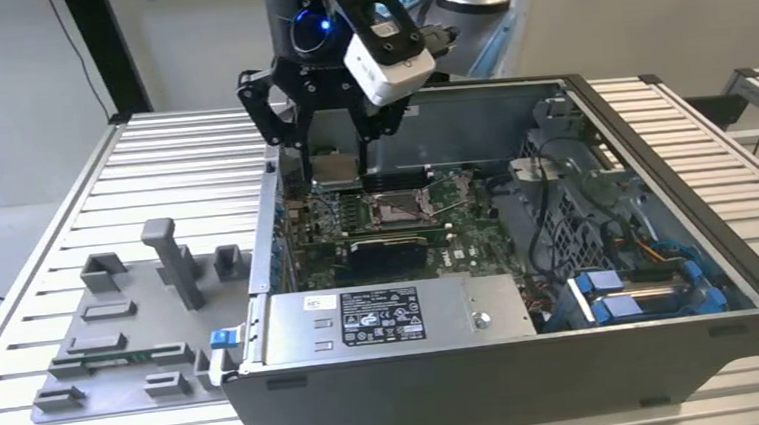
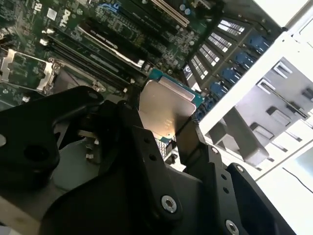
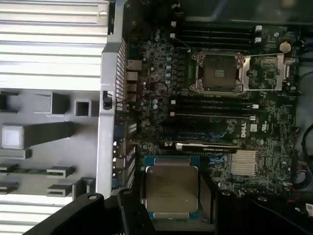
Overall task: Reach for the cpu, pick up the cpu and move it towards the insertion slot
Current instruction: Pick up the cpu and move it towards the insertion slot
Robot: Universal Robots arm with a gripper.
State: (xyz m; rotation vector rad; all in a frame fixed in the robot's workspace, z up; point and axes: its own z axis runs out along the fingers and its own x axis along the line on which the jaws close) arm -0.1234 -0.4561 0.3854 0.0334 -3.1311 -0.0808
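The cpu [image 1: 334,172], a small flat square chip with a pale metal top and a teal edge, hangs in the air inside the open computer case. My gripper [image 1: 335,157] is shut on it, one black finger on each side. In both wrist views the cpu [image 2: 165,107] [image 3: 171,188] sits between the black fingers [image 2: 139,132]. The insertion slot [image 1: 399,207], a square socket with a shiny frame and a dark centre, lies on the motherboard below the chip and towards the exterior view's right. The same slot [image 3: 218,73] [image 2: 22,68] stands open and apart from the chip.
The case's left wall [image 1: 269,242] stands close beside my gripper. A grey fixture plate [image 1: 121,336] with upright blocks lies on the slatted table at the exterior view's left. The power supply [image 1: 380,318] is at the case's front; cables and blue drive brackets [image 1: 626,295] are at the right.
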